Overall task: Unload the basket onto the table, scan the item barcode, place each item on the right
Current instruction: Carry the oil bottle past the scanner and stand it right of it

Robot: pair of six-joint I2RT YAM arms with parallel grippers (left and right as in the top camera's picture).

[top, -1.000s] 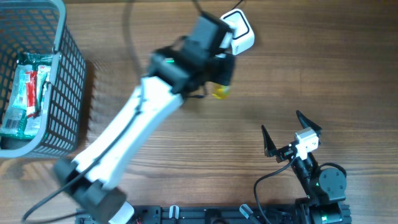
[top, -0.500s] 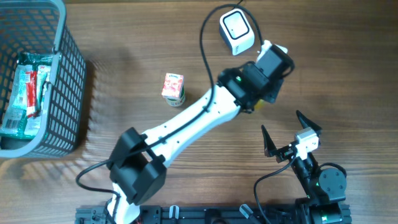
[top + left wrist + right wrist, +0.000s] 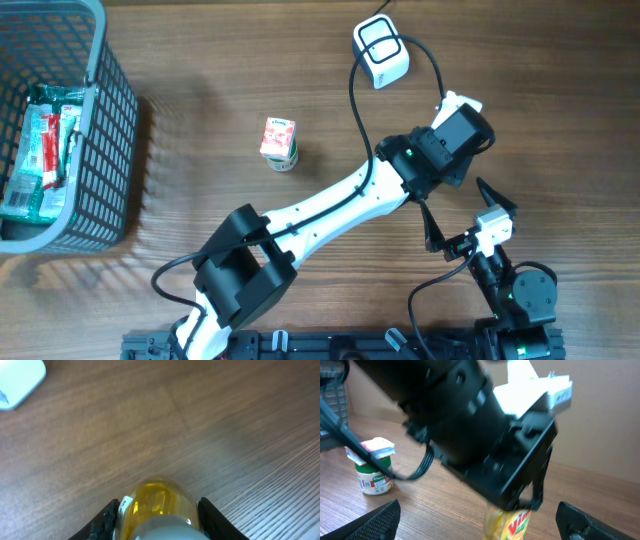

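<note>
Left wrist: yellow bottle [image 3: 160, 499] sits between left gripper [image 3: 157, 510] fingers, jaws part-closed and clamped on its sides, white scanner [image 3: 381, 52] well apart, right gripper [image 3: 451, 195] spread wide, empty.

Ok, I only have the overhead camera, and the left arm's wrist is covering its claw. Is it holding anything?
Observer: Yes. In the left wrist view the left claw is shut on a translucent yellow plastic bottle.
Operator: Any label showing on it?
Observer: The right wrist view shows red lettering on the bottle's side, below the claw, turned toward that camera.
Operator: And the small white cup with the pink foil lid, is it tipped over?
Observer: No, the right wrist view shows it standing upright on the wooden table.
</note>
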